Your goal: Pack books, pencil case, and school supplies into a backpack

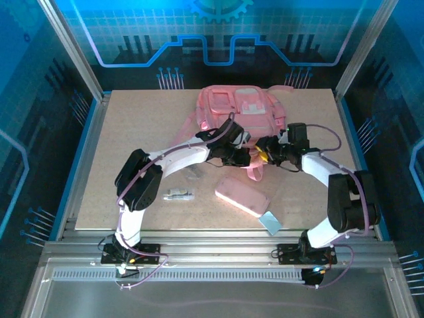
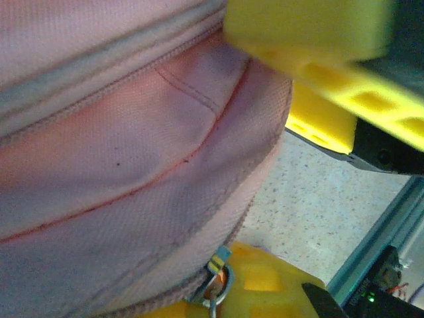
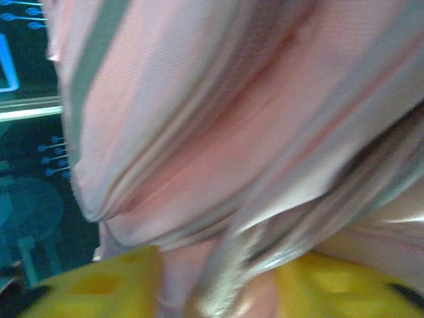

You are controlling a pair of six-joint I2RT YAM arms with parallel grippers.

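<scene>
Top external: left gripper (image 1: 246, 158) pressed together at backpack (image 1: 242, 106); right gripper (image 1: 263, 154) indeterminate; pencil case (image 1: 242, 195), pen-like stick (image 1: 179, 195) in front of them, not yet packed.

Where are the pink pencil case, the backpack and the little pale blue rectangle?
pencil case (image 1: 242, 195): top view, middle of the pouch.
backpack (image 1: 240, 105): top view, front pocket.
pale blue rectangle (image 1: 270, 220): top view, its centre.
</scene>
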